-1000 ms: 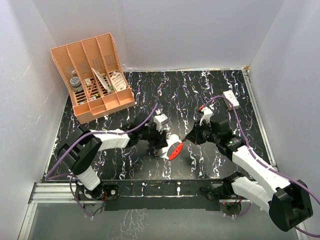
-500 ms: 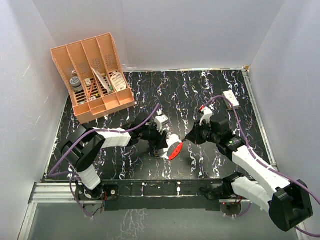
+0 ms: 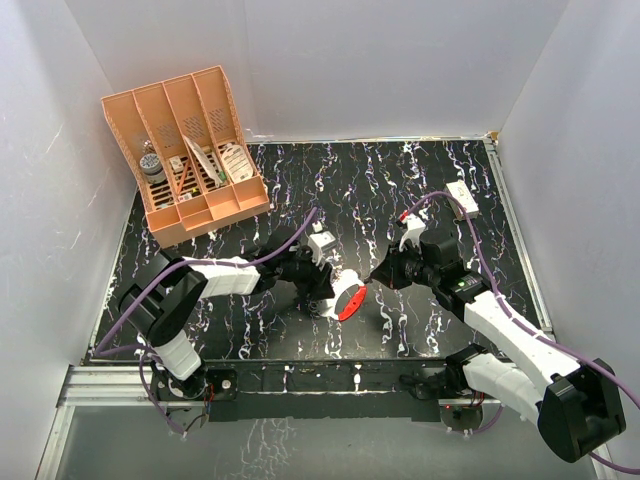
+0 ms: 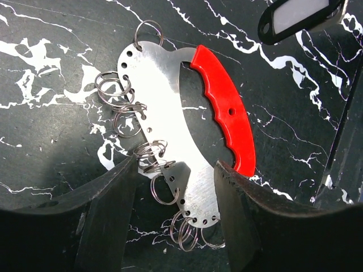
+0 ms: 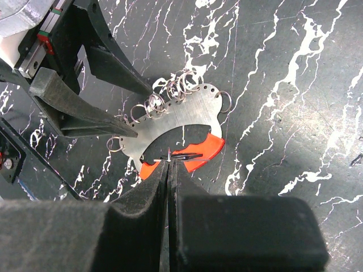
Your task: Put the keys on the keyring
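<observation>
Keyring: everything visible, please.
The keyring is a flat, shiny metal crescent lying on the black marbled table. Small holes line its outer edge, wire split rings hanging through many. A red wavy grip, plastic by its look, runs along its inner curve. The open left pincer straddles its lower end; contact is unclear. The right pincer, shut on the keys, hovers over the grip.

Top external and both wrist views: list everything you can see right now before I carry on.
keyring: one, silver plate with red grip, table centre
split rings: many, silver, along the keyring's holed edge
key: one, dark with pale middle, near the red grip
organizer: one, orange, far left; small contents unclear
white box: one, red mark, far right
table: one, black marbled
left gripper: open, straddling the keyring
right gripper: shut on the key
</observation>
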`<state>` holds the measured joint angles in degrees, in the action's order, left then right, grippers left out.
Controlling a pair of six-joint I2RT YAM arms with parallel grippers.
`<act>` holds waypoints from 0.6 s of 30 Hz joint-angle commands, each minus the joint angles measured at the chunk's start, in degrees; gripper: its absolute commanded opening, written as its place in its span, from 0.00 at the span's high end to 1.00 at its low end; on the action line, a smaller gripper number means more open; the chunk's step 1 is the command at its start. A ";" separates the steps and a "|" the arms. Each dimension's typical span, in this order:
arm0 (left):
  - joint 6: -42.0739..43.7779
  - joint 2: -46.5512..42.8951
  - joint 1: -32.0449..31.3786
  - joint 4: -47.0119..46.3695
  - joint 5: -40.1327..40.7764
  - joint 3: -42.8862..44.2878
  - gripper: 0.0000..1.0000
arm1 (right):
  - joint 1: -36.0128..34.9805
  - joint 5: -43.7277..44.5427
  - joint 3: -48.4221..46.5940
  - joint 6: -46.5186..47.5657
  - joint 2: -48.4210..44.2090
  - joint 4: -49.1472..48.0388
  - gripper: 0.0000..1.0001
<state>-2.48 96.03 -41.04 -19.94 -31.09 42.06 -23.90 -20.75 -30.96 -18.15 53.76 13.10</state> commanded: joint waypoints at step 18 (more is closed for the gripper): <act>1.38 -3.56 0.24 -0.10 -2.15 -2.51 0.48 | -4.06 -2.91 -0.74 1.01 3.02 -1.83 1.00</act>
<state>-2.28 95.02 -41.04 -19.35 -32.16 39.86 -25.04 -22.57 -30.96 -18.02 55.75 13.10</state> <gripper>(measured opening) 0.520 0.008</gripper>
